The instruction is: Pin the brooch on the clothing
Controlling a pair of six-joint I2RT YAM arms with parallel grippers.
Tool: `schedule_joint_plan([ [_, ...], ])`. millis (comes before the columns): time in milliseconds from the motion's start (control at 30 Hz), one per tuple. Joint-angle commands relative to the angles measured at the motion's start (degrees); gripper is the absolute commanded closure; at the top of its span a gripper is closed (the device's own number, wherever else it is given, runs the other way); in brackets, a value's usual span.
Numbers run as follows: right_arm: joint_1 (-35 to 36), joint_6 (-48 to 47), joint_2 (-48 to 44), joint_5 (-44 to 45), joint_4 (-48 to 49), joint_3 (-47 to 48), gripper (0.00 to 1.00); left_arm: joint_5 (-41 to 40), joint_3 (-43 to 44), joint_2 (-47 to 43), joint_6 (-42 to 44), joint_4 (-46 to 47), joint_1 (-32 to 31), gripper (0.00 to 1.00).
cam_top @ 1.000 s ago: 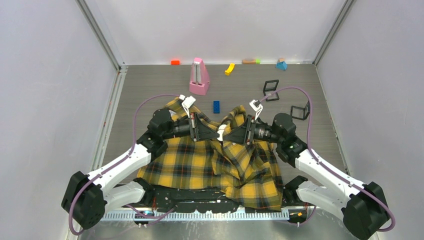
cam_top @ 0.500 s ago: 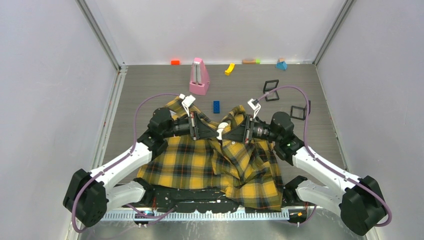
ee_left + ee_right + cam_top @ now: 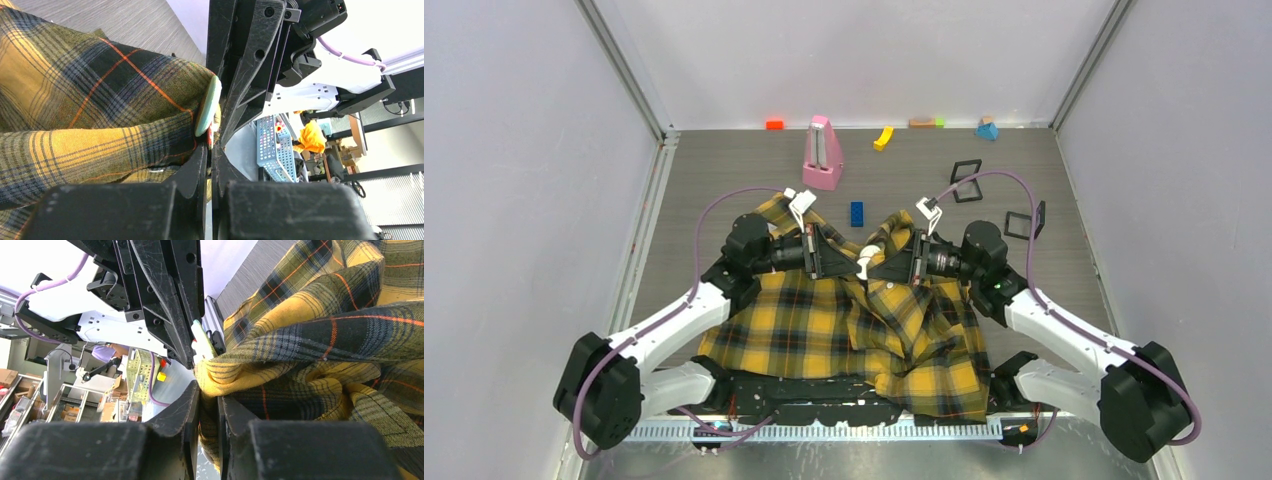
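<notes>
The clothing [image 3: 824, 320], a yellow-and-black plaid shirt, lies crumpled between the two arms, and its upper part is lifted into a fold. My left gripper [image 3: 856, 265] and right gripper [image 3: 874, 268] meet tip to tip over that fold. The brooch [image 3: 207, 107] is a pale greenish disc seen edge-on. It sits at the tips of my shut left gripper [image 3: 210, 146] and is pressed against the plaid cloth [image 3: 75, 115]. In the right wrist view the brooch [image 3: 201, 341] touches the fold's edge. There my right gripper [image 3: 210, 390] is shut on a yellow fold of the clothing [image 3: 325, 340].
Behind the shirt stand a pink metronome-shaped object [image 3: 822, 155] and a blue brick [image 3: 856, 213]. Black square frames [image 3: 965, 172] [image 3: 1022, 224] lie at the back right. Small coloured blocks [image 3: 883, 138] [image 3: 987, 129] line the back wall. Grey walls close in on both sides.
My right gripper has narrowed onto the shirt fold and shifted slightly left towards the left gripper. The left gripper has stayed shut and hardly moved.
</notes>
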Motion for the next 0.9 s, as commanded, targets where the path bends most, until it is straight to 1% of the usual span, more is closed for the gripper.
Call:
schedule_joint_plan([
  [0, 0.81, -1.12, 2.38, 1.51, 1.15, 2.11, 0.80, 5.65, 2.39, 0.35, -1.79, 6.24, -1.81, 1.00],
  [267, 0.82, -1.57, 5.43, 1.56, -0.90, 3.29, 0.83, 6.06, 3.17, 1.41, -1.59, 6.58, -2.40, 1.00],
  [400, 0.81, -2.21, 5.98, 3.07, -3.55, 3.82, 0.85, 6.06, 3.17, 1.72, -1.59, 6.92, -2.60, 1.00],
  [533, 0.79, -3.11, 5.76, 6.98, -6.99, 4.10, 0.87, 5.12, 2.72, 1.24, -1.35, 6.90, -2.61, 1.00],
  [700, 0.73, -3.42, 4.56, 13.52, -9.45, 3.09, 0.87, 2.07, 1.65, -0.04, -1.03, 6.22, -2.60, 1.00],
  [867, 0.50, -3.87, 3.79, 18.28, -12.97, 2.74, 0.88, 1.61, 1.21, -0.91, -0.76, 5.70, -2.57, 1.00],
])
